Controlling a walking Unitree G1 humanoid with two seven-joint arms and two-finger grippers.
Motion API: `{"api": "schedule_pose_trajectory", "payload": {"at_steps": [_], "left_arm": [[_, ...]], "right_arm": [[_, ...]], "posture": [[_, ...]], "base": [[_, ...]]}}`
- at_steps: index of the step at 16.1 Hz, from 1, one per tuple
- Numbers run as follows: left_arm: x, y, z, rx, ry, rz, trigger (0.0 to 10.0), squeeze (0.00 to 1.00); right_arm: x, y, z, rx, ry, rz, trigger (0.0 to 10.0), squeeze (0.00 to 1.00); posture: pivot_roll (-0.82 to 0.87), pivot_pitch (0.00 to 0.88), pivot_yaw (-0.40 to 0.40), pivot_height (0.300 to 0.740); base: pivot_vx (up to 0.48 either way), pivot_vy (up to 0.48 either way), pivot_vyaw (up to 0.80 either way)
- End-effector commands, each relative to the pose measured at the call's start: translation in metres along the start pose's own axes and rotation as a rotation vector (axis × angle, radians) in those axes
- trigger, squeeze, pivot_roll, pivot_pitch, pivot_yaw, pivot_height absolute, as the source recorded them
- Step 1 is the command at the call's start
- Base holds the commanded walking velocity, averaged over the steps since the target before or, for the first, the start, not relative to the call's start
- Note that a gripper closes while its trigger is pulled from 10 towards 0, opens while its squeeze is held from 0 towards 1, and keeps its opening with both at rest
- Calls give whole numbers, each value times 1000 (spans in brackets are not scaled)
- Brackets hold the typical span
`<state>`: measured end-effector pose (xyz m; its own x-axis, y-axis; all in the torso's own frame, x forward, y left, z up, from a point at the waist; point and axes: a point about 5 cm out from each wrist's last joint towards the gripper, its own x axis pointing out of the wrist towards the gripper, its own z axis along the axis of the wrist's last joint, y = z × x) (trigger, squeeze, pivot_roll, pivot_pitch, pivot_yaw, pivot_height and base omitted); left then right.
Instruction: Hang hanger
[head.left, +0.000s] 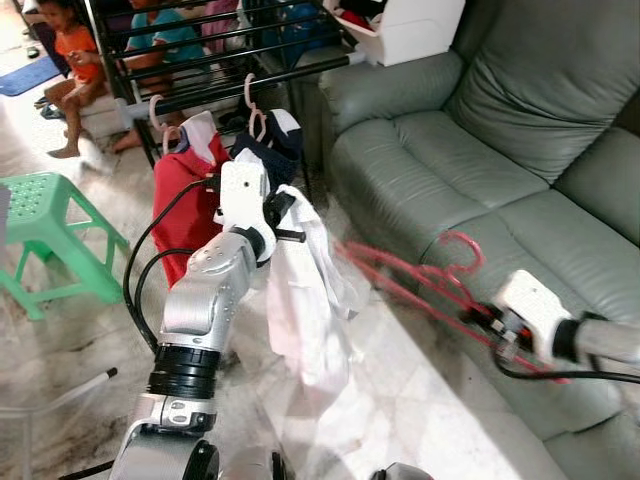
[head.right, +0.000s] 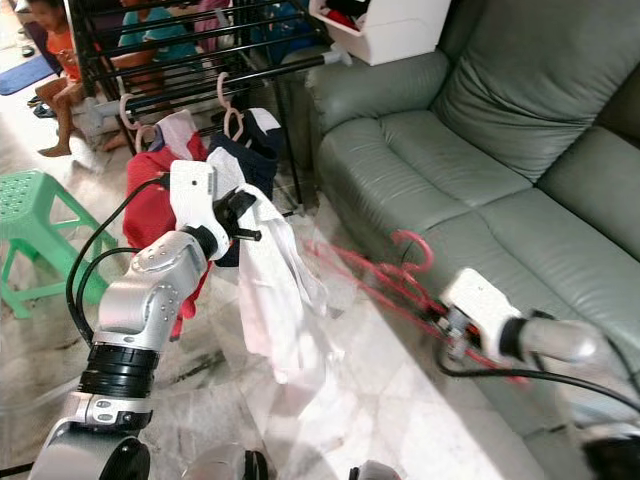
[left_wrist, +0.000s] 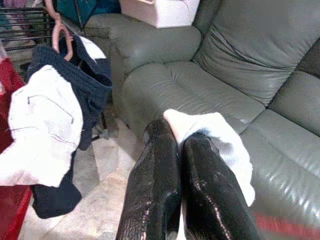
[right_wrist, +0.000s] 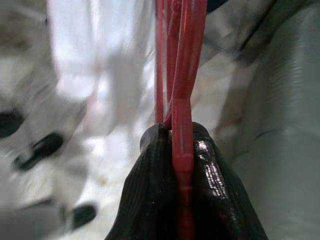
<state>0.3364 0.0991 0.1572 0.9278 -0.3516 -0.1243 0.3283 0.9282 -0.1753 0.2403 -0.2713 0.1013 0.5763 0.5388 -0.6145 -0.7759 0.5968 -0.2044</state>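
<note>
- Fingers of the left gripper were pressed together on a fold of the white garment, which hung limp from them above the marble floor.
- Fingers of the right gripper pinched the red hanger by one of its sloping arms; its hook pointed up toward twelve o'clock, in front of the green sofa.
- From the white garment, the red hanger lay at about three o'clock, close beside it but not inside it.
- Behind the white garment, at about eleven o'clock, a red garment and a navy garment hung on pale hangers from the black drying rack.
- Doing this step well probably meant holding the collar high and steady while one hanger arm slid into the neck opening, keeping the hook free for the rack.
- A slow approach seemed wise, since the cloth looked slack and could bunch.
</note>
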Motion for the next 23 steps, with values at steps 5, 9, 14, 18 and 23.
{"api": "schedule_pose_trajectory", "payload": {"at_steps": [5, 9, 14, 18, 23], "left_arm": [[2, -6, 30, 25, -104, -19, 10000, 0], [-3, -19, 37, 6, -124, -102, 10000, 0], [-4, -26, 39, 9, -131, -134, 10000, 0], [-5, -29, 42, 6, -133, -154, 10000, 0], [-13, -48, 53, 12, -151, -284, 10000, 0]], "right_arm": [[-6, 0, -3, 10, 50, 56, 10000, 0], [3, -6, -6, 7, 53, -6, 10000, 0], [7, -4, -6, 23, 44, 12, 10000, 0], [6, -5, -10, 29, 49, 4, 10000, 0], [14, -9, -11, 28, 44, -41, 10000, 0]], "posture": [[-60, 0, 25, 740], [-51, 0, 19, 740], [-51, 0, 17, 740], [-57, 0, 21, 740], [-49, 0, 15, 740]], "base": [[0, 0, 0], [0, 0, 0], [0, 0, 0], [0, 0, 0], [0, 0, 0]]}}
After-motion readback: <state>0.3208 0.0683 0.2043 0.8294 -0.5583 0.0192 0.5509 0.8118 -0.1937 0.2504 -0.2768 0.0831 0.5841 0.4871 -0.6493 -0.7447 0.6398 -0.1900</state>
